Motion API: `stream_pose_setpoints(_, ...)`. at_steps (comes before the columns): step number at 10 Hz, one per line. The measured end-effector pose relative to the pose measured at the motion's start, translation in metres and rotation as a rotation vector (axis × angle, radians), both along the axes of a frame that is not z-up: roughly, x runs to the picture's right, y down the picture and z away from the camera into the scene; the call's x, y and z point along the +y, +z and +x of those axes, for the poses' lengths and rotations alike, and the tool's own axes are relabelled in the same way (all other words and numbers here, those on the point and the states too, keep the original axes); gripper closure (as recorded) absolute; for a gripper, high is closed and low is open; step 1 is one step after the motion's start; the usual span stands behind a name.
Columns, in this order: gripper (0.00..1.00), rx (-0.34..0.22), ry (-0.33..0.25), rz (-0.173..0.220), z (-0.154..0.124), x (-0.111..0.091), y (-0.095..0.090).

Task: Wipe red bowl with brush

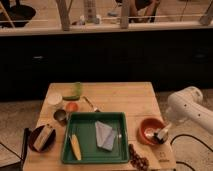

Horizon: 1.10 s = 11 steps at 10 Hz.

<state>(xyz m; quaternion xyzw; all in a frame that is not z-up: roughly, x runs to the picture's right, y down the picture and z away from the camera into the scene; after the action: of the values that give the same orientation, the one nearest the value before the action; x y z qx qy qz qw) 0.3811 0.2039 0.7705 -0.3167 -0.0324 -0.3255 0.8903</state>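
Note:
The red bowl point(150, 129) sits on the wooden table to the right of the green tray point(67, 150). A small brush point(161, 134) with a whitish handle and dark head rests inside the bowl against its right rim. My white arm reaches in from the right. My gripper point(165, 130) hangs over the bowl's right edge, shut on the brush handle.
The tray holds a blue-grey cloth point(105, 135) and a yellow corn cob point(76, 146). To the left are a dark brown bowl point(42, 137), a metal cup point(60, 116), an orange cup point(71, 106), a white cup point(54, 98), a green cup point(76, 90) and a spoon point(91, 104). Grapes point(138, 159) lie near the front edge.

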Motion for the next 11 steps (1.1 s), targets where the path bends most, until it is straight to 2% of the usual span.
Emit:
stream_pose_setpoints(1,1.0,0.004,-0.01,0.008,0.003,-0.003,0.001)
stream_pose_setpoints(3,1.0,-0.03,-0.069,0.047,-0.005,-0.015,0.002)
stream_pose_setpoints(5,1.0,-0.095,-0.155,0.088,-0.021,-0.027,-0.002)
stream_pose_setpoints(7,1.0,-0.168,-0.243,0.11,-0.043,-0.033,-0.006)
stream_pose_setpoints(10,1.0,-0.255,-0.343,0.096,-0.075,-0.037,-0.006)
stream_pose_setpoints(11,1.0,-0.264,-0.358,0.078,-0.079,-0.033,-0.006)
